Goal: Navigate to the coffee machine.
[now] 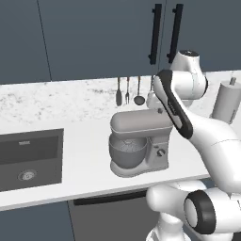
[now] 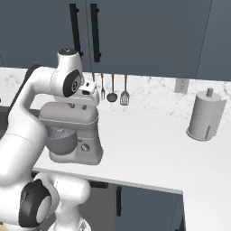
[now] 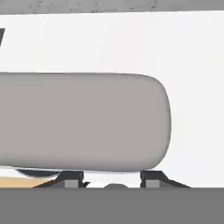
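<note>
Dark blue cupboards (image 1: 94,37) with long black handles (image 1: 155,33) hang over a white counter (image 1: 89,127) with a speckled stone wall behind it. I cannot tell from these views where the coffee machine is.

The robot's white arm (image 1: 179,113) bends over the front edge of the counter, and its hand is above a grey stand mixer (image 1: 139,143). The mixer stands near the front edge of the counter, with a round bowl under its long head and a small knob on its side. In the hand view the smooth grey top of the mixer (image 3: 83,120) lies just below the gripper (image 3: 111,178). The two dark fingertips (image 3: 70,177) stand apart with nothing between them, so the gripper is released and holds nothing.

Behind the mixer, at the back edge of the counter, four tools hang on the wall: a flat utensil, a fork (image 2: 102,90), a ladle (image 2: 112,92) and a spatula with slots (image 2: 125,94).

A dark sink (image 1: 30,157) is set into the counter toward its left end, well apart from the mixer. A roll of paper towels (image 2: 205,115) stands upright on its holder toward the right end of the counter. A white wall plug (image 2: 181,85) is on the wall just behind the roll.
</note>
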### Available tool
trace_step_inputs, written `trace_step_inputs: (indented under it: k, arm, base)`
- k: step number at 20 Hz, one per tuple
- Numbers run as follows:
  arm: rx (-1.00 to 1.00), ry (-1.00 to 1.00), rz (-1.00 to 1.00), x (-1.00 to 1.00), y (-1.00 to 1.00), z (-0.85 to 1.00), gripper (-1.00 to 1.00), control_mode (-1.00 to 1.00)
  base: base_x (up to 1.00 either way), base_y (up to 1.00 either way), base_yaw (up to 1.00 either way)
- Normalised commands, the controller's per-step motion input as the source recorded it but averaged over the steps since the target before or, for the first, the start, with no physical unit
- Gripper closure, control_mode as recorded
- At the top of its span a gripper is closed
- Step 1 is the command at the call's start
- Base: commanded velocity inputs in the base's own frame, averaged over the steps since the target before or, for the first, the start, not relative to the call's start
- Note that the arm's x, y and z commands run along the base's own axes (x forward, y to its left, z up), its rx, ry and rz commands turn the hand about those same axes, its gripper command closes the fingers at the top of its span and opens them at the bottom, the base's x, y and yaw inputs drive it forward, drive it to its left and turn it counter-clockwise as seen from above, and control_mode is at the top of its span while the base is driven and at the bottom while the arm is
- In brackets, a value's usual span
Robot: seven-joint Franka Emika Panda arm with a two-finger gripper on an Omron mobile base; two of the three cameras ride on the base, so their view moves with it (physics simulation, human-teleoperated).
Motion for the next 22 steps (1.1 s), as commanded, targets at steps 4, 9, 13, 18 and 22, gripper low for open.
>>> trace_step_inputs:
  k: [4, 9, 13, 18, 22]
  arm:
    - [0.00, 0.00, 0.00, -0.31, -0.01, -0.01, -1.00, -1.00]
    - [0.00, -0.02, 0.00, -0.92, 0.00, -0.31, -1.00, -1.00]
    - [0.00, -0.03, 0.00, -0.84, 0.00, -0.40, -1.00, -1.00]
    - [0.00, 0.00, 0.02, -0.20, 0.02, -0.20, -1.00, 1.00]
    - [0.00, 0.00, 0.00, 0.00, 0.00, 0.00, -1.00, 1.00]
  base:
    - [0.00, 0.00, 0.00]
    - [0.00, 0.00, 0.00]
    - [0.00, 0.00, 0.00]
    - [-0.18, 0.12, 0.13]
    - [-0.17, 0.39, 0.49]
